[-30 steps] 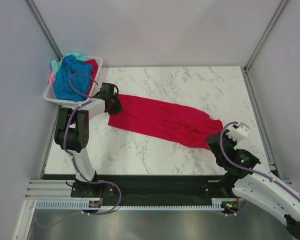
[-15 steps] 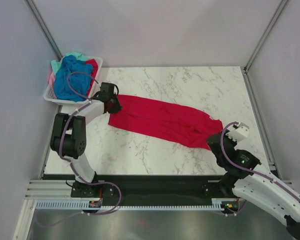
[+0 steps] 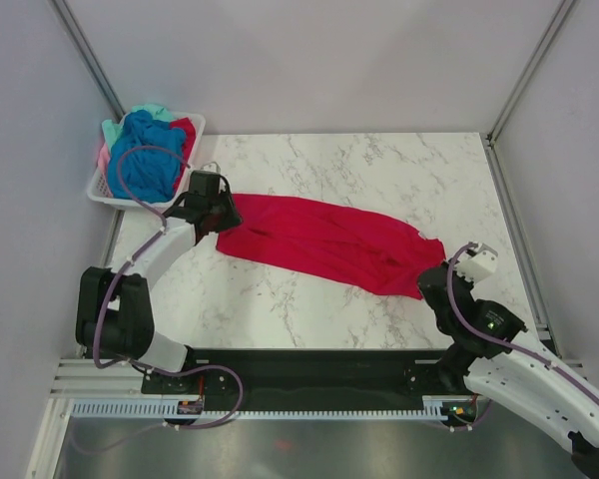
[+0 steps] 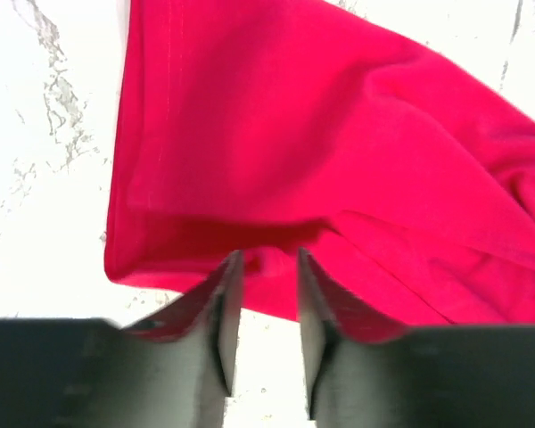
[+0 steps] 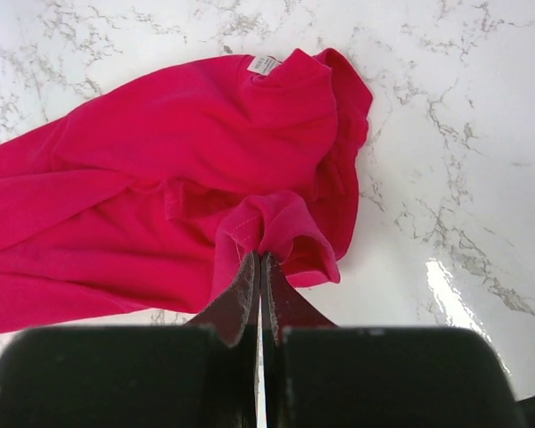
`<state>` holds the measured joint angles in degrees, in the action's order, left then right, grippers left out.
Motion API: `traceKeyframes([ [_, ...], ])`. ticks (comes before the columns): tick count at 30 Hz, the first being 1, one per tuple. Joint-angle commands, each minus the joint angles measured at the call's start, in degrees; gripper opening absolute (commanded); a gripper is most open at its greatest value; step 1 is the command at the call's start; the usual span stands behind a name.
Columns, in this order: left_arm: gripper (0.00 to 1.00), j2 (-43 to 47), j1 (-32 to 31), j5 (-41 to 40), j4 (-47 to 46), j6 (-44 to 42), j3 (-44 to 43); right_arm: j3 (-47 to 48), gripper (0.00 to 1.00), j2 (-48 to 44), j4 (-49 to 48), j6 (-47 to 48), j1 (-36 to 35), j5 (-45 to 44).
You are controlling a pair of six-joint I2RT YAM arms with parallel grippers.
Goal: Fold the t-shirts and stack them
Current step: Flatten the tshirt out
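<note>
A crimson red t-shirt (image 3: pixel 319 239) lies stretched in a long band across the marble table (image 3: pixel 379 165). My left gripper (image 3: pixel 218 214) is at the shirt's left end. In the left wrist view its jaws (image 4: pixel 266 259) stand apart, with red shirt between the tips and bare table nearer the finger bases. My right gripper (image 3: pixel 427 282) is at the shirt's right end. In the right wrist view it (image 5: pixel 259 259) is shut on a bunched fold of the red shirt (image 5: pixel 160 160), next to the collar with its white label (image 5: pixel 266 64).
A white slatted basket (image 3: pixel 102 192) stands at the table's back left corner. It holds a bright blue shirt (image 3: pixel 145 160), a teal one (image 3: pixel 150 109), a pink one (image 3: pixel 103 156) and a red one (image 3: pixel 185 128). Grey walls close in both sides.
My left arm's elbow has swung down and to the left, and its gripper has drawn back slightly from the shirt's left end. The right gripper and shirt have hardly moved.
</note>
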<state>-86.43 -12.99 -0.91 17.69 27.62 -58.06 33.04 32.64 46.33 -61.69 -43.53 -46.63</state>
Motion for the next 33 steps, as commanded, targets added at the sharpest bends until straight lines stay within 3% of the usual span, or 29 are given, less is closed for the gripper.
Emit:
traceKeyframes([
  [1,0.41,2.85,-0.19,0.64,0.85,-1.86,2.42,2.65,0.0,-0.91,0.52,0.52,0.11,1.8],
  [10,0.47,-1.98,-0.19,1.97,-2.66,-1.42,7.53,0.8,0.0,-2.06,0.61,-0.27,0.11,5.41],
  [13,0.52,-3.83,-0.19,1.08,-3.01,-1.07,5.86,0.36,0.0,-1.45,0.08,-0.27,0.11,5.41],
  [17,0.67,-4.8,-0.19,-2.43,-3.37,-0.63,3.14,0.1,0.0,0.4,-1.15,1.04,0.11,5.41],
  [23,0.77,-5.15,-0.19,-2.61,-4.24,-1.69,0.93,-0.78,0.0,2.77,-3.52,2.27,0.11,5.06],
  [33,0.72,-9.01,-0.19,-5.16,-3.46,-2.92,-3.28,-2.1,0.0,5.24,-6.16,3.42,0.11,5.41],
])
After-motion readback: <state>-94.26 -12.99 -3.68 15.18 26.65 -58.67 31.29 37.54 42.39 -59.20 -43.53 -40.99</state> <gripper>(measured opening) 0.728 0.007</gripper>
